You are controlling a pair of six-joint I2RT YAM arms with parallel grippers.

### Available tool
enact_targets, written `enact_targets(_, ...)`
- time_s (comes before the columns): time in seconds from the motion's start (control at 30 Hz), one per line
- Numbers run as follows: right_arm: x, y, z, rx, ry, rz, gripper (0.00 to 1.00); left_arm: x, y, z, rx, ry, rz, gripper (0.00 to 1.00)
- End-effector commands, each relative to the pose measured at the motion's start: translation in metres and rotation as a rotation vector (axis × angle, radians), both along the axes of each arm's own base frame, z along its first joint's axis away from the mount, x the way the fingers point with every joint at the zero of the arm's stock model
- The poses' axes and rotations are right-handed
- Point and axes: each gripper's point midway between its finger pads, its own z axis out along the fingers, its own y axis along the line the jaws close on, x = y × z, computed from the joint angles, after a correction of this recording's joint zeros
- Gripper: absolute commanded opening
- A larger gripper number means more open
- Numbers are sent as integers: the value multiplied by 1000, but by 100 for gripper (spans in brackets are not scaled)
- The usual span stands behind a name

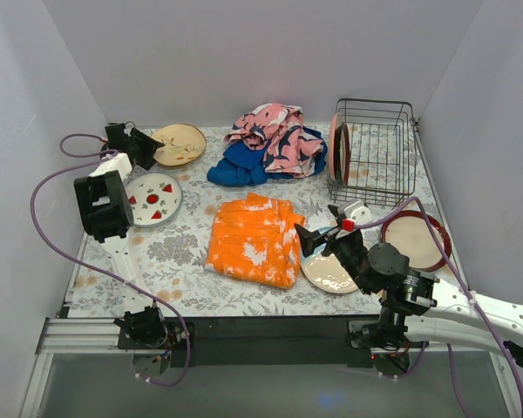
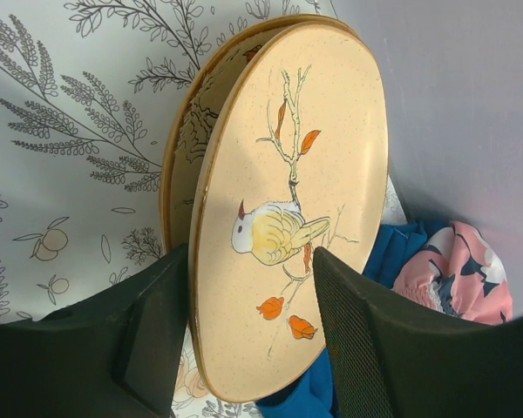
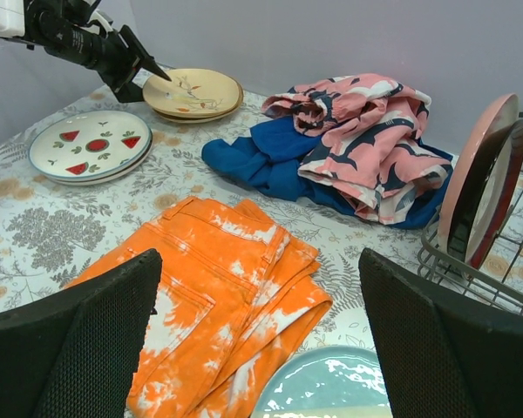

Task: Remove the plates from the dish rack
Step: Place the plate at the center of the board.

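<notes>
Plates left: a pink plate (image 3: 467, 178) and a dark-rimmed plate (image 3: 497, 205) stand on edge, close together, at the left end of the dish rack (image 1: 375, 103).
Bearing: the rack lies ahead and to the right of the right claw (image 3: 257, 261). The plates' rims point up, leaning slightly.
Nearer arm: the right; the left is well apart, at the table's (image 1: 183, 252) far-left corner.
Right claw: spread wide and empty.
Left claw (image 2: 251, 257): parted astride the tan bird plate (image 2: 288, 174), which lies flat on another tan plate, seemingly let go.
</notes>
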Motion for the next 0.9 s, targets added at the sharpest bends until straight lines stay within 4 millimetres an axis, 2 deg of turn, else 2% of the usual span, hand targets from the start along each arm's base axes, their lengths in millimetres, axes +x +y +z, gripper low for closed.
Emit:
enact_targets(0.0, 3, -4, 6, 48, 1, -34, 98, -1, 17, 52, 88, -45, 58, 55)
enact_targets(0.13, 3, 0, 5, 37, 4, -22, 98, -2, 21, 53, 100, -47, 73, 52)
enact_targets(0.33, 2, 3, 3, 28, 5, -14, 98, 4, 12, 47, 66, -57, 28, 35)
enact_targets(0.47, 2, 4, 2, 20, 5, -12, 97, 2, 17, 43, 85, -40, 55, 23)
enact_targets(0.53, 2, 5, 3, 22, 3, -5, 97, 0, 21, 40, 98, -26, 72, 20)
enact_targets(0.57, 2, 4, 2, 20, 2, -7, 97, 0, 22, 41, 100, -24, 76, 21)
enact_targets(0.6, 2, 4, 2, 16, 1, -9, 97, -2, 22, 40, 101, -12, 79, 30)
enact_targets(0.73, 6, 2, -1, -4, 5, -43, 98, -5, 25, 56, 125, -14, 96, 48)
enact_targets(0.77, 9, 0, -4, -7, 14, -68, 98, -4, 27, 72, 135, -37, 99, 50)
enact_targets(0.87, 12, -3, -7, -15, 24, -97, 98, -11, 34, 90, 184, -30, 120, 52)
